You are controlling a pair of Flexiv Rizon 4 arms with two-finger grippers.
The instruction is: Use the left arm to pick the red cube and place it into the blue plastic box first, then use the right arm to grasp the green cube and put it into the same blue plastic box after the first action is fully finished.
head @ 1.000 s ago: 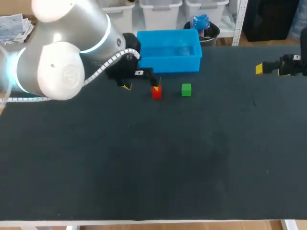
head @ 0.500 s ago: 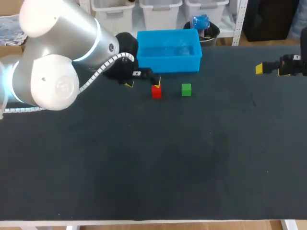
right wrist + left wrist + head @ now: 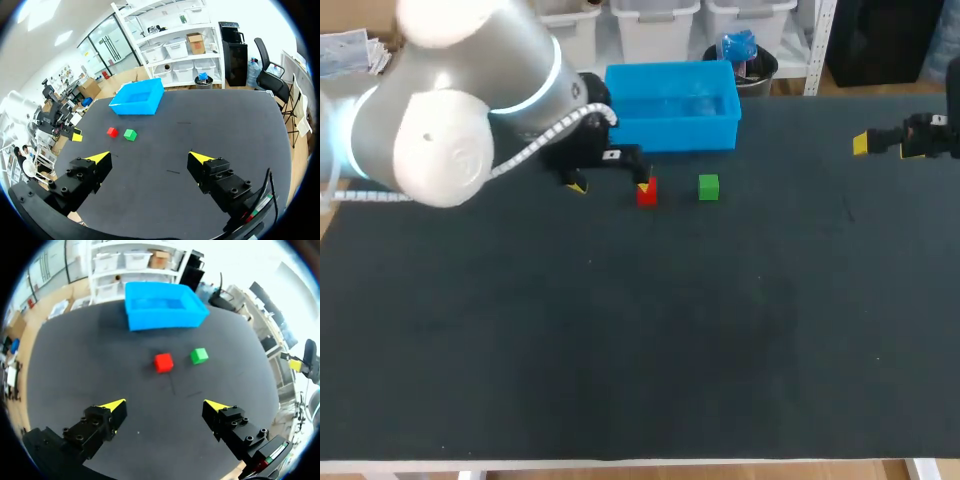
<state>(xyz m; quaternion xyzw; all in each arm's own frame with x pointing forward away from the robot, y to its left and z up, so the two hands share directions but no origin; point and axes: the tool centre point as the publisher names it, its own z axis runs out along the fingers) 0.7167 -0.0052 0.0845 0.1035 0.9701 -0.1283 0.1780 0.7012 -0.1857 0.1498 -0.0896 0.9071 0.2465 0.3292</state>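
The red cube sits on the bench, ahead of the left claw and roughly in line with the gap between its fingers. Those fingers stand wide apart and nothing touches them. In the head view one yellow tip appears right at the cube, but the wrist view shows bare bench between the tips and the cube, so I judge the claw to be above or short of it, not yet around it. The green cube lies just beside the red one, on the side towards the right arm, with a small gap between them. The box stands beyond both cubes from the left claw, and no cube shows inside it.

The right claw hangs well apart from all this, off at its own side of the bench, fingers spread and holding nothing.

So nothing of the task is done yet. I take the step in hand to be the left arm's approach to the red cube. Left to do: grasp it, carry it to the box, release it, and then the whole of the green cube's turn.
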